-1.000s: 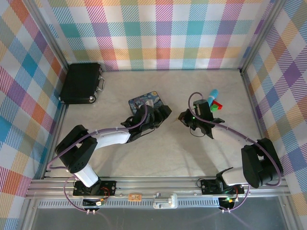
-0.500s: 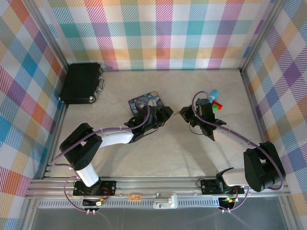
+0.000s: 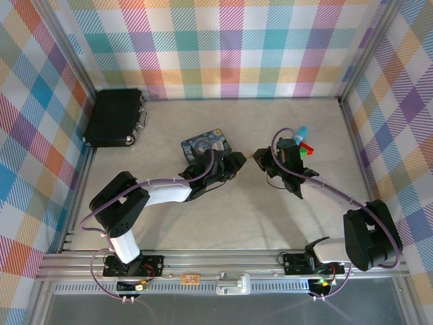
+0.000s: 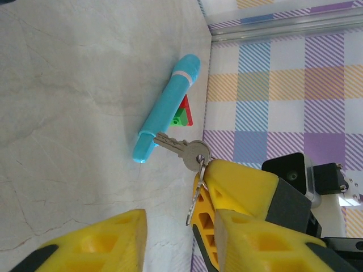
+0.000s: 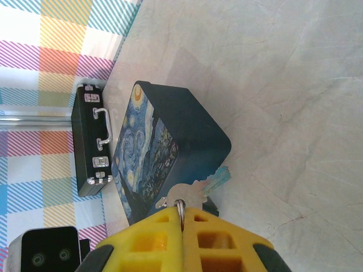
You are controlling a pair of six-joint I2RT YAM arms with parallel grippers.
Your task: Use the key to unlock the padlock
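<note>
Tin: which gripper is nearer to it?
Left. The left gripper sits beside the tin's near-right corner. The right gripper, holding the key, is farther off to the tin's right.

Key is plain silver. The pen-like stick is turquoise with a white band, and the little bit by it is red and green. Tin is dark blue with a swirly yellow starry-night print. Case is black with silver trim. Walls are pastel plaid, and the table is pale marbled beige.
</note>
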